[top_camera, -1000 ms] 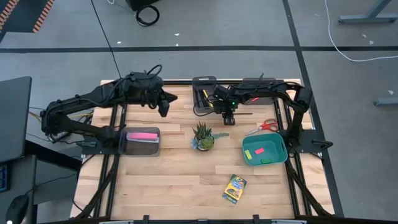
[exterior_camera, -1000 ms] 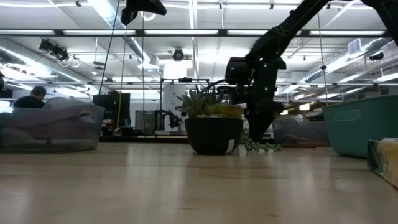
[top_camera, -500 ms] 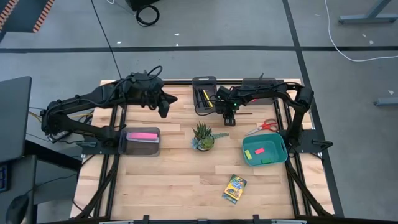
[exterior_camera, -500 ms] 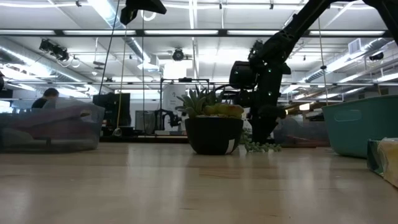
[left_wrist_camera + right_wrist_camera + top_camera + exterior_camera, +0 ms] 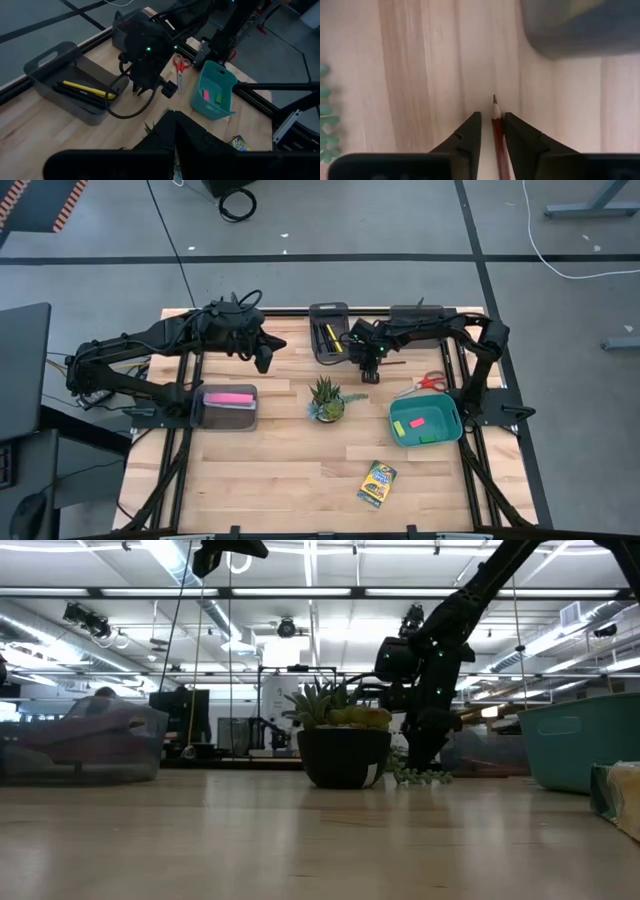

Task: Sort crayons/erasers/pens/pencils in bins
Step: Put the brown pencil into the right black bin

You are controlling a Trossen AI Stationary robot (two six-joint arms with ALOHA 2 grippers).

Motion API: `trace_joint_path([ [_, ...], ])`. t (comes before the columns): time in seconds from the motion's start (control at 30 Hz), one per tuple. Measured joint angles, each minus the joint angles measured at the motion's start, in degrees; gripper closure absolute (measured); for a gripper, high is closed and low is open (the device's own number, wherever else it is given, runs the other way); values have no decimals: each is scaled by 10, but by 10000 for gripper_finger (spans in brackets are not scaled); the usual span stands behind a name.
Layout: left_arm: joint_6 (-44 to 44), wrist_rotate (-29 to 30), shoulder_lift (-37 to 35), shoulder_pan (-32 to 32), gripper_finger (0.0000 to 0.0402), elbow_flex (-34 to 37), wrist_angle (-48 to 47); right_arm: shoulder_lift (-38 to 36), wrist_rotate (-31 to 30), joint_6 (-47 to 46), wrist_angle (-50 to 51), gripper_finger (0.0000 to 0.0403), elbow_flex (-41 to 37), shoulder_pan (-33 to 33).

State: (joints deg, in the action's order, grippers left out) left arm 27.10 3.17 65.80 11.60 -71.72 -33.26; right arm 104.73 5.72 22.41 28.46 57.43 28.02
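Note:
A red pencil (image 5: 496, 131) lies flat on the wood at the far middle of the table, beside the dark bin (image 5: 328, 332) that holds black and yellow pens (image 5: 82, 90). My right gripper (image 5: 492, 114) points down over it. It is open, with one finger close on each side of the shaft near the sharpened tip (image 5: 494, 98). A strip of table shows between one finger and the pencil. My left gripper (image 5: 265, 360) is shut on nothing, high over the far left. The crayon box (image 5: 377, 483) lies near the front edge.
The teal bin (image 5: 425, 420) at the right holds small erasers. A grey bin (image 5: 230, 408) at the left holds a long pink bar. A potted plant (image 5: 326, 400) stands mid-table, just near of my right gripper. Red scissors (image 5: 430, 382) lie beyond the teal bin.
My right gripper has sunk toward the table at the far middle, next to the dark bin. The things on the table have stayed where they were.

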Motion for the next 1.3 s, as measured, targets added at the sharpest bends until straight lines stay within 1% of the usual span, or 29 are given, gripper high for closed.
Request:
trace_joint_path([
  [0.3,10,0,0,-3,379,0,0,-1,-13,0,-15,356,-7,-12],
  [0.47,13,0,0,-3,381,0,0,-5,-11,-4,-30,360,-23,-13],
  [0.6,20,-8,0,-3,389,0,0,-5,-16,-15,-30,360,-22,-19],
  [0.73,21,-10,0,-11,387,0,0,-4,-21,-17,-23,362,-15,-20],
  [0.9,20,-11,0,-19,382,0,0,-10,-22,-23,-20,376,-14,-20],
  [1.07,18,-11,0,-19,390,0,0,-16,-14,-44,-15,388,-14,-20],
  [1.2,16,-11,0,-19,392,0,0,-39,-4,-72,0,391,-16,-21],
  [1.3,5,-11,0,-19,386,0,0,-65,-3,-79,31,396,-21,-21],
])
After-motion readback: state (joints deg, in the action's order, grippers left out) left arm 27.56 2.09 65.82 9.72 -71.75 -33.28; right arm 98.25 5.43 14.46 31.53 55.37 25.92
